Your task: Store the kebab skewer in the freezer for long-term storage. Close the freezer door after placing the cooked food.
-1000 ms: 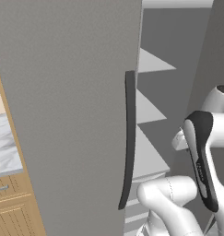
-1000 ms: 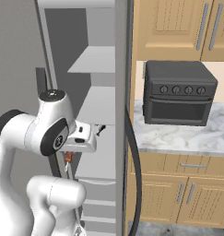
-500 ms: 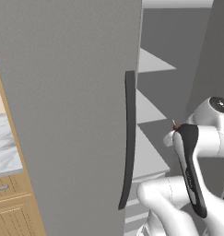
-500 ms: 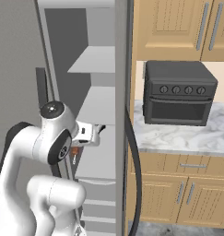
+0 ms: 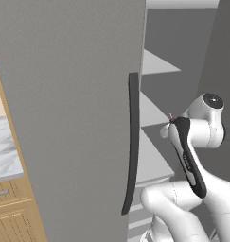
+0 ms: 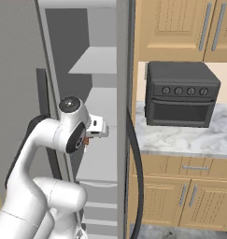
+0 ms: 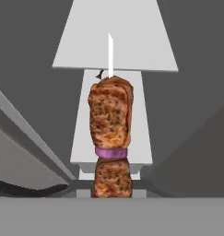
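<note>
Standing open, the freezer (image 6: pixel 103 60) was recorded with white shelves (image 7: pixel 115 41) exposed — the kebab skewer (image 7: pixel 110 133) was held clamped in the hand (image 6: pixel 88 139), pointing inward.

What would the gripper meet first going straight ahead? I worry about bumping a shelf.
Probably a white shelf inside the freezer: the kebab skewer held in the gripper points toward it. Depth is unclear.

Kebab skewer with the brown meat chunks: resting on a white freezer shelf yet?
Apart. The hand view shows the kebab skewer held up with the white freezer shelves well beyond it, and the shut gripper holds it off them.
</note>
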